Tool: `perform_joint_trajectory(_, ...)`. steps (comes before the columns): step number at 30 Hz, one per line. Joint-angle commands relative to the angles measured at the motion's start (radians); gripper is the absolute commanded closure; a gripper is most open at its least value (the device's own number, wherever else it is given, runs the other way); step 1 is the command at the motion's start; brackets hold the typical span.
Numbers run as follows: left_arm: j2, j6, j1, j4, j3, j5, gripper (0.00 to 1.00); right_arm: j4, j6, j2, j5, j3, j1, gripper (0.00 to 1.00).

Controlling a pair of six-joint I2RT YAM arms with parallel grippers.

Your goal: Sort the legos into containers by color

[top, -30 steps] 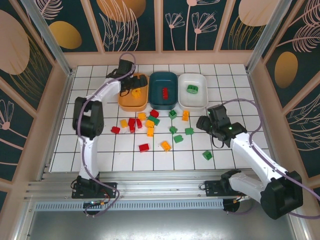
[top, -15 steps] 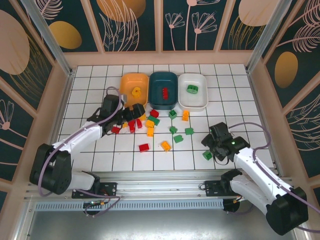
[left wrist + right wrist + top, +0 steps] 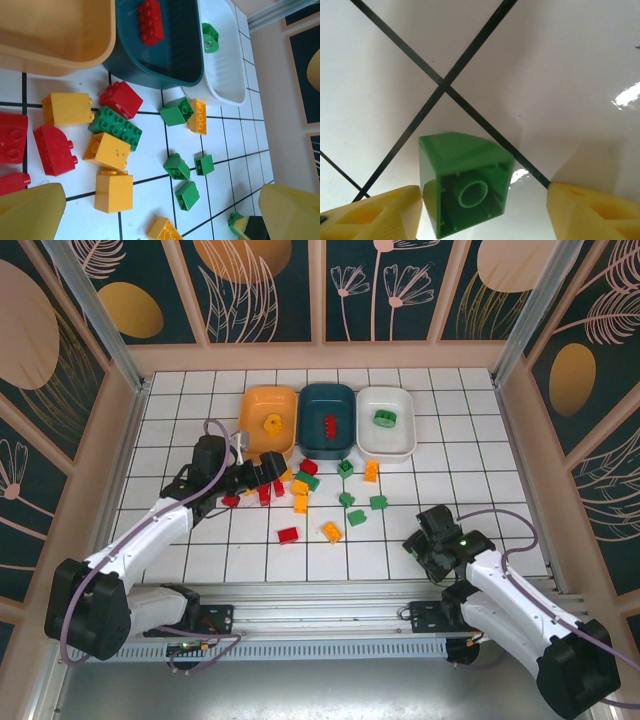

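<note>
While the blocky green lego (image 3: 462,170) lies tipped on the glossy tiled table (image 3: 555,60), hollow underside facing the wrist camera, the right gripper (image 3: 484,212) brackets it, jaws not closed. The left gripper (image 3: 160,210) gapes wide above scattered studded legos (image 3: 107,150).

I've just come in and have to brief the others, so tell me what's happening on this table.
Two arms are sorting lego bricks by colour. The orange bowl holds a yellow brick, the teal bowl a red one, the white bowl a green one; most bricks lie loose on the tiles. The left gripper hovers wide open over the red and yellow cluster, holding nothing. The right gripper straddles a lone green brick, its jaws not closed on it.
</note>
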Motion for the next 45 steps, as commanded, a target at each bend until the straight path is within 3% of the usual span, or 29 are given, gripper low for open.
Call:
perform_joint_trajectory(1, -0.031, 0.033, -0.001, -0.018, -0.021, 0.031, 0.01, 0.108, 0.031, 0.001, -0.010, -0.042, 0.004, 0.38)
perform_joint_trajectory(10, -0.038, 0.026, -0.001, 0.005, -0.040, 0.041, 0.02, 0.111, 0.022, 0.040, 0.031, -0.028, -0.014, 0.49)
perform_joint_trajectory(17, -0.043, 0.030, -0.001, 0.005, -0.038, 0.038, 0.01, 0.086, -0.075, 0.158, 0.071, 0.047, -0.086, 0.37)
perform_joint_trajectory(24, -0.046, 0.024, -0.001, 0.005, -0.027, 0.040, 0.02, 0.087, -0.198, 0.215, 0.063, 0.066, -0.202, 0.36)
perform_joint_trajectory(34, -0.014, 0.002, -0.001, 0.021, -0.018, 0.039, 0.02, 0.163, -0.314, 0.241, 0.019, 0.071, -0.253, 0.49)
perform_joint_trajectory(45, 0.003, -0.011, -0.001, 0.013, 0.014, 0.025, 0.02, 0.196, -0.387, 0.279, 0.062, 0.122, -0.253, 0.60)
